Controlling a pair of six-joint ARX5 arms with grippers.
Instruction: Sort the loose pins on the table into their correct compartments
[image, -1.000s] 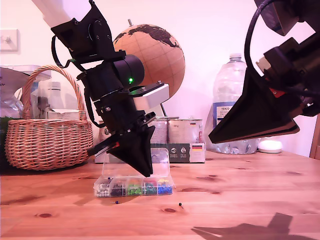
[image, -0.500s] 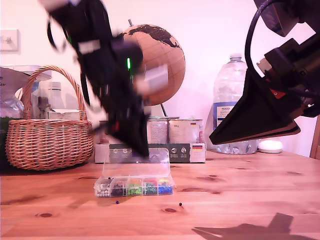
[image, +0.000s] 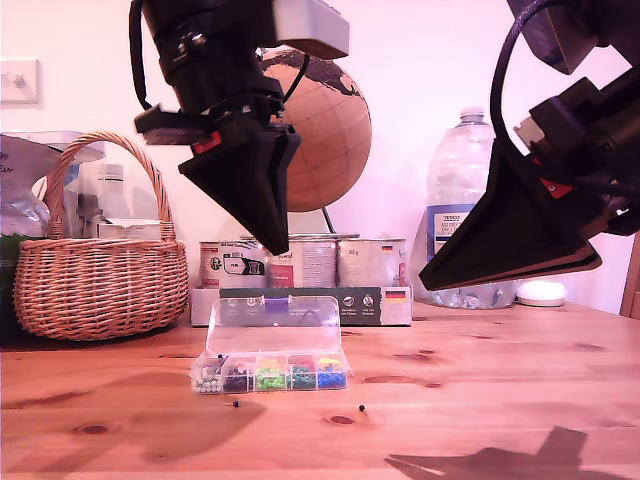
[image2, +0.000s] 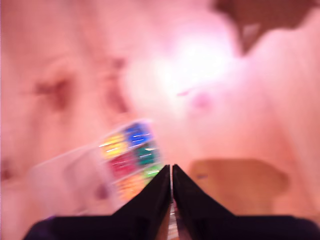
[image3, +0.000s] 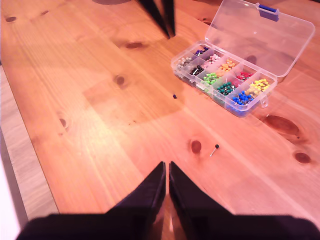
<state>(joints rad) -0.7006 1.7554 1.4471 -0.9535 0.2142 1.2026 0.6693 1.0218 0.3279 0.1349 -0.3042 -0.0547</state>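
The first tool (image: 272, 248), shut with nothing seen in it, has been lifted from beside the box (image: 270, 372) to the exterior view's upper left, the second tool (image: 425, 280) is kept shut and empty, and two loose pins (image: 235, 404) (image: 361, 408) are left on the tabletop (image: 500, 400) at lower middle, so more sorting is needed.

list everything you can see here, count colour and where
table: one, orange-brown wood
pin box: one, clear, lid open, many-coloured cells, table centre
loose pins: two visible, dark, in front of the box
wicker basket: one, tan, exterior view's left
globe: one, cork brown, behind
tins: several, silver, behind the box
water bottle: one, clear, exterior view's right
my first gripper: black, shut, above the box
my second gripper: black, shut, exterior view's right
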